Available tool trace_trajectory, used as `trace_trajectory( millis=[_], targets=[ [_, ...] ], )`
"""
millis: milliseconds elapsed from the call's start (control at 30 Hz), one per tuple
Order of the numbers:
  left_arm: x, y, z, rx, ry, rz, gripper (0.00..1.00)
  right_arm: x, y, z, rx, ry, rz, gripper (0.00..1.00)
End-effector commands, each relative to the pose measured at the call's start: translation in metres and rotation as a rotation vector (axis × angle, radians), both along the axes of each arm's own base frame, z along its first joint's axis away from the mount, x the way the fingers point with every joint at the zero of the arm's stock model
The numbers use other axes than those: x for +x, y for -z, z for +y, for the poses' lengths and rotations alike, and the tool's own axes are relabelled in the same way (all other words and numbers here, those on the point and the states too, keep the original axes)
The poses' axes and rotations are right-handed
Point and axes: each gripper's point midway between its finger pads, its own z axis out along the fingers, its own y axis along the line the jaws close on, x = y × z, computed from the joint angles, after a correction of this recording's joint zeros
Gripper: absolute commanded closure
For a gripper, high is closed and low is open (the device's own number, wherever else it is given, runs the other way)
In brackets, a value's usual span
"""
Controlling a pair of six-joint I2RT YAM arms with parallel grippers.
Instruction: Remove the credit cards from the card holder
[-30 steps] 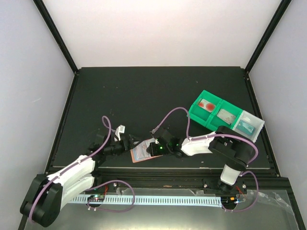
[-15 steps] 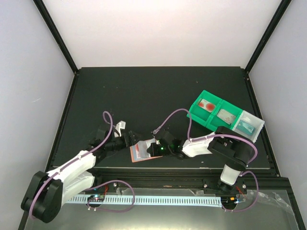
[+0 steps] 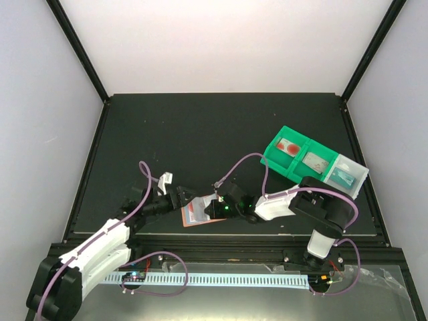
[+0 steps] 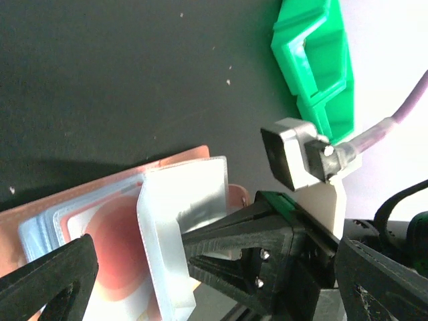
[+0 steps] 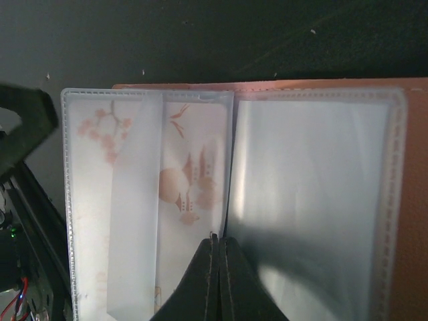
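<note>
By the table's near edge, the card holder is lying open, credit cards sitting in its clear sleeves. Your right gripper is pinching one sleeve, fingers fully together. Your left gripper is hovering at the holder's 9 o'clock, spread wide and holding nothing. Green bins are sitting farther off, toward 2 o'clock.

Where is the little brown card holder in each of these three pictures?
Top external: the card holder sits a little below the picture's centre.
Left wrist: lower left, with its see-through pockets lifted.
Right wrist: it fills most of the picture, lying open.
Shared landmark: the black right gripper, shut on a clear sleeve of the holder.
</note>
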Motion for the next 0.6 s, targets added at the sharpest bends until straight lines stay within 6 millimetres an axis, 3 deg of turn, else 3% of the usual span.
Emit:
trace_trajectory(
  millis=[0, 367, 567],
  targets=[
    [-0.003, -0.006, -0.011, -0.070, 0.039, 0.004, 0.01, -0.009, 0.016, -0.007, -0.034, -0.009, 0.040, 0.98],
    [-0.009, 0.000, -0.026, -0.121, 0.083, 0.053, 0.02, -0.010, 0.016, -0.007, -0.025, -0.004, 0.039, 0.98],
    [-0.010, 0.003, -0.028, -0.105, 0.082, 0.054, 0.10, -0.009, 0.015, -0.008, -0.023, -0.003, 0.039, 0.98]
  ],
)
